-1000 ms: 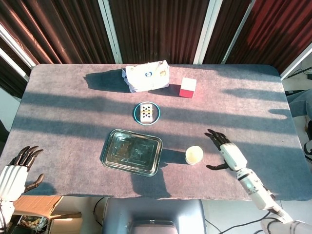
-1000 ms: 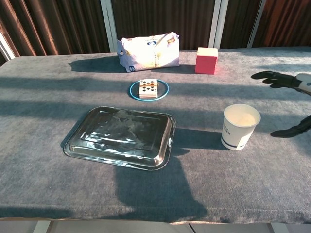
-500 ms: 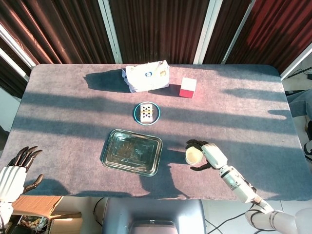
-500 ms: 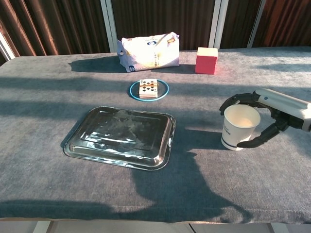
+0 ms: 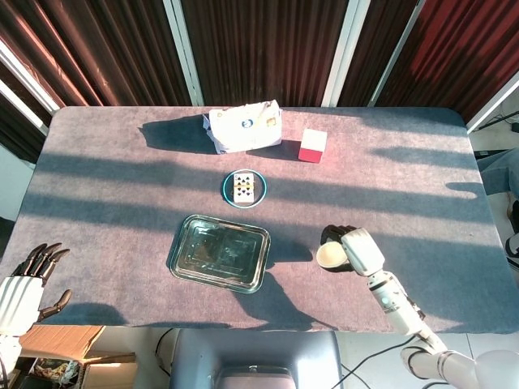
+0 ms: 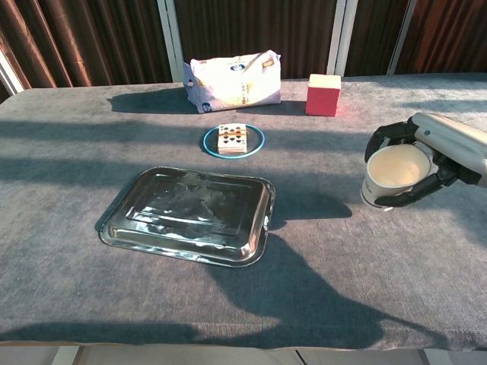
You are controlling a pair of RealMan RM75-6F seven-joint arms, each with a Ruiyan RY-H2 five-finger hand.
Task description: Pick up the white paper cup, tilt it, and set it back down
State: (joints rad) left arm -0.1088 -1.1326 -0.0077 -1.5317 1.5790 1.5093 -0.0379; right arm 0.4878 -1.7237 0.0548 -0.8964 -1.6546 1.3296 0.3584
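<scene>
The white paper cup (image 6: 393,173), gripped by the right hand (image 6: 426,156) and apparently just off the worktop (image 6: 228,304) right of the steel tray (image 6: 190,215), wants a gentle, unsqueezing tilt; the left hand (image 5: 24,279) idles open.

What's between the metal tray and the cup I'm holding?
Only bare grey table, shown in the chest view: nothing lies between the metal tray and the white paper cup gripped by the right hand.
</scene>
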